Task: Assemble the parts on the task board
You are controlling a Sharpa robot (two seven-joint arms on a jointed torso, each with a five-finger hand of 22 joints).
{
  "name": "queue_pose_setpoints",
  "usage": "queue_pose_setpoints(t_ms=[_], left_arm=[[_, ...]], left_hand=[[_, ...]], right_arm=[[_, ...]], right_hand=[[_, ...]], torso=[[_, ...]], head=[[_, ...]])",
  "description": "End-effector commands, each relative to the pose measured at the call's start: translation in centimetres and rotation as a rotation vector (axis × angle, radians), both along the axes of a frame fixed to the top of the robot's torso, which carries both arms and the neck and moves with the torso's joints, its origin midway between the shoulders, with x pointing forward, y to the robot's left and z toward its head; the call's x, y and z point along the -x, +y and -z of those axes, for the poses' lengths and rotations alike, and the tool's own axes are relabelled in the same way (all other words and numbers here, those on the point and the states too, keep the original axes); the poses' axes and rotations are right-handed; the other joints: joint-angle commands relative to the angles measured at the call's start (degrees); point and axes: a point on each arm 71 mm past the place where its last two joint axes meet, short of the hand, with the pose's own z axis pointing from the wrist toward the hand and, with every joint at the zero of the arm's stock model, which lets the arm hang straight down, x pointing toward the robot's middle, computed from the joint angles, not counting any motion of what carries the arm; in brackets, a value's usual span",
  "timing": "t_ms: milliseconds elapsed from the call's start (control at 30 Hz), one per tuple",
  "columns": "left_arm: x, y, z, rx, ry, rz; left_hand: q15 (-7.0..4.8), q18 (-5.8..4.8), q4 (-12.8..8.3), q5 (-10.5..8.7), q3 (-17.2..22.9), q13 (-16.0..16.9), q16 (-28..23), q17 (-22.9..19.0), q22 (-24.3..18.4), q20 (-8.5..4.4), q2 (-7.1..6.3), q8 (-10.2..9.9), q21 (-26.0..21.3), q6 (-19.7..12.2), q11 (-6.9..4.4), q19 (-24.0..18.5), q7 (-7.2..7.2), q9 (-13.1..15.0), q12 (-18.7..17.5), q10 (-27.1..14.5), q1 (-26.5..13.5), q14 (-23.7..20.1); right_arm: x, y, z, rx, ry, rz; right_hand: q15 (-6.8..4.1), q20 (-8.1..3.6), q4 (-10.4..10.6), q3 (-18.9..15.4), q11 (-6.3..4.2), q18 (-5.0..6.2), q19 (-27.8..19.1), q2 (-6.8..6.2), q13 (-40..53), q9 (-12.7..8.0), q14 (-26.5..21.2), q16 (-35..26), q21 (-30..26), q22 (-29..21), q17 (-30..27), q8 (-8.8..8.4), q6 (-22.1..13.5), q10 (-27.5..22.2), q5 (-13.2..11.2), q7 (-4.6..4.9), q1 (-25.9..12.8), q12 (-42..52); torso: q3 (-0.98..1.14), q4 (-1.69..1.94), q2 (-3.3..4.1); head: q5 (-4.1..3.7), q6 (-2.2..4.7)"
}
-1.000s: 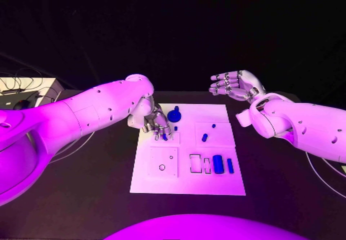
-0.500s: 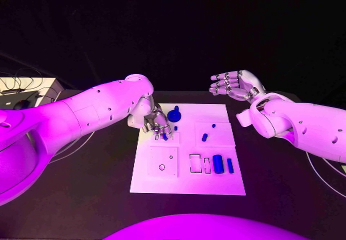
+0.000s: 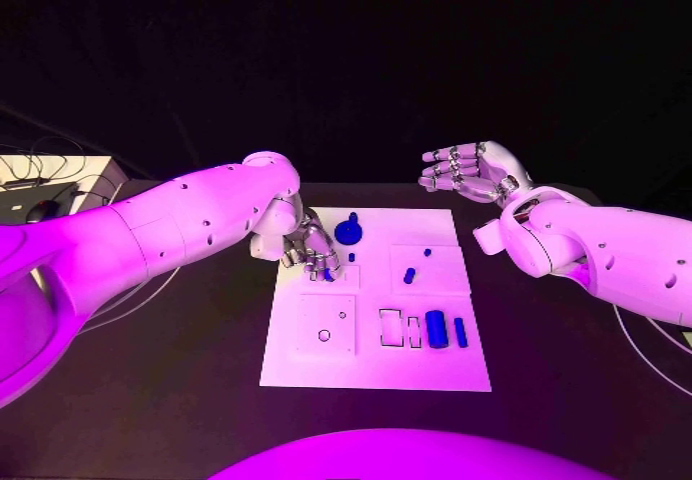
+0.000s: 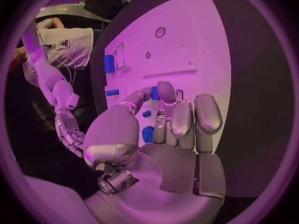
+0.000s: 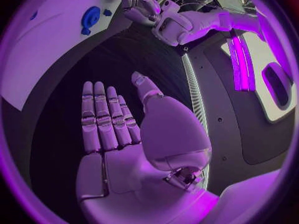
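The white task board (image 3: 375, 368) lies mid-table. My left hand (image 3: 313, 250) hovers over its far left corner, thumb and a finger pinching a small blue peg (image 3: 329, 272); the left wrist view shows that peg (image 4: 154, 93) between the fingertips. A round blue part (image 3: 348, 231) sits just beyond the hand. Two short pegs (image 3: 351, 257) (image 3: 408, 275) lie on the board's middle. A blue cylinder (image 3: 436, 328) and a thin blue bar (image 3: 460, 331) lie at the near right. My right hand (image 3: 469, 170) is raised beyond the board's far right corner, fingers apart and holding nothing.
A square panel with a small hole (image 3: 325, 334) and empty rectangular slots (image 3: 391, 327) mark the board's near half. Cables and a pale box (image 3: 58, 180) sit at the table's far left. Bare black table (image 3: 173, 380) surrounds the board.
My left forearm has shifted slightly, while its hand stays at the same spot with the peg. The right hand and the loose parts have not moved.
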Motion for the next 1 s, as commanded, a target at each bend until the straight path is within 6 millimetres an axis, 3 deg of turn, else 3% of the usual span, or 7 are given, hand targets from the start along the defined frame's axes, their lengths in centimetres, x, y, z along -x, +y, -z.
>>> queue_pose_setpoints(t_ms=[33, 367, 567, 633, 733, 867, 1000], left_arm=[[0.2, 0.4, 0.0, 0.015, -0.013, -0.026], [0.8, 3.0, -2.1, 0.245, 0.024, -0.133], [1.8, 5.7, -2.2, 0.511, 0.101, -0.225], [2.2, 6.5, -2.4, 0.662, 0.128, -0.262], [2.9, 7.1, -2.3, 0.833, 0.153, -0.283], [3.9, 7.6, -2.1, 1.045, 0.171, -0.314], [4.8, 8.0, -1.6, 1.229, 0.171, -0.379]], left_hand=[[0.17, -0.82, -4.68, 0.23, 5.31, -0.12, -0.13, 0.1, 1.64, 0.04, 3.59, 0.26, -0.23, 0.16, -0.28, 0.08, -0.27, 0.11, 0.28, 0.35, 3.2, 0.33], [0.17, -0.8, -4.27, 0.28, 5.71, -0.15, -0.19, -0.06, 1.71, 0.13, 3.28, 0.42, -0.28, 0.26, -0.29, 0.09, -0.37, 0.24, 0.39, 0.45, 2.97, 0.33], [0.22, -0.17, -3.12, 0.01, 4.51, -0.09, -0.67, -0.89, 1.47, 0.99, 3.55, 0.75, -0.92, -0.11, -0.14, -0.42, -0.4, 0.53, 0.75, -0.07, 2.68, 0.16], [0.22, 0.09, -2.86, 0.03, 4.16, -0.16, -0.5, -0.83, 1.61, 1.35, 3.61, 0.93, -0.86, -0.05, -0.14, -0.38, -0.44, 0.51, 1.01, -0.12, 2.78, 0.2], [0.36, 0.21, -2.38, -0.21, 2.81, -0.2, -1.0, -1.51, 1.34, 1.55, 4.17, 0.73, -1.46, -0.19, -0.09, -0.82, -0.35, 0.28, 1.06, -0.48, 3.01, 0.08], [0.42, 0.37, -1.99, -0.71, 2.35, -0.3, -1.07, -1.51, 1.2, 1.8, 4.45, 0.66, -1.74, -0.18, 0.1, -0.93, -0.4, 0.13, 1.04, -0.51, 2.78, -0.03], [0.49, 0.46, -2.03, -0.82, 1.74, -0.39, -1.31, -1.57, 1.05, 1.88, 4.9, 0.58, -2.09, -0.21, 0.17, -1.06, -0.38, 0.01, 1.0, -0.55, 2.78, -0.08]], right_arm=[[0.0, 0.0, 0.0, 0.004, -0.004, -0.013], [0.1, -0.4, 0.0, 0.005, -0.004, -0.007], [0.0, -0.7, 0.0, 0.007, -0.002, 0.001], [0.0, -0.9, 0.1, 0.007, 0.0, 0.006], [0.0, -1.1, 0.1, 0.006, 0.002, 0.01], [-0.1, -1.3, 0.3, 0.005, 0.008, 0.016], [-0.1, -1.5, 0.4, 0.004, 0.013, 0.022]], right_hand=[[0.01, 0.0, -0.36, -0.12, 0.08, -0.65, -0.37, -0.12, -0.08, -0.08, -0.34, -0.15, 0.19, -0.09, -0.09, -0.34, -0.54, -0.32, 0.29, 0.82, 0.52, 0.28], [0.01, 0.01, -0.38, -0.13, 0.08, -0.64, -0.38, -0.11, -0.08, -0.07, -0.35, -0.15, 0.19, -0.07, -0.09, -0.32, -0.4, -0.33, 0.32, 0.82, 0.54, 0.32], [0.01, 0.01, -0.38, -0.13, 0.08, -0.64, -0.38, -0.11, -0.08, -0.07, -0.35, -0.15, 0.19, -0.07, -0.09, -0.32, -0.4, -0.33, 0.32, 0.82, 0.54, 0.32], [0.01, 0.01, -0.38, -0.13, 0.08, -0.64, -0.38, -0.11, -0.08, -0.07, -0.35, -0.15, 0.19, -0.07, -0.09, -0.32, -0.4, -0.33, 0.32, 0.82, 0.54, 0.32], [0.01, 0.01, -0.38, -0.13, 0.08, -0.64, -0.38, -0.11, -0.08, -0.07, -0.35, -0.15, 0.19, -0.07, -0.09, -0.32, -0.4, -0.33, 0.32, 0.82, 0.54, 0.32], [0.01, 0.01, -0.38, -0.13, 0.08, -0.64, -0.38, -0.11, -0.08, -0.07, -0.35, -0.15, 0.19, -0.07, -0.09, -0.32, -0.4, -0.33, 0.32, 0.82, 0.54, 0.32], [-0.01, 0.0, -0.5, -0.09, 0.06, -0.64, -0.37, -0.03, -0.08, -0.06, -0.29, -0.14, 0.2, -0.07, -0.08, -0.31, -0.26, -0.29, 0.34, 0.82, 0.61, 0.36]], torso=[[-0.03, 0.1, -0.05], [-0.02, 0.06, -0.07], [-0.08, 0.12, -0.1], [-0.18, 0.19, -0.1], [-0.18, 0.24, -0.07], [-0.26, 0.15, -0.08], [-0.18, -0.02, -0.06]], head=[[-0.22, 0.18], [-0.15, 0.61], [-0.37, 1.71], [-0.14, 2.82], [-0.25, 3.58], [0.15, 5.39], [0.26, 5.78]])
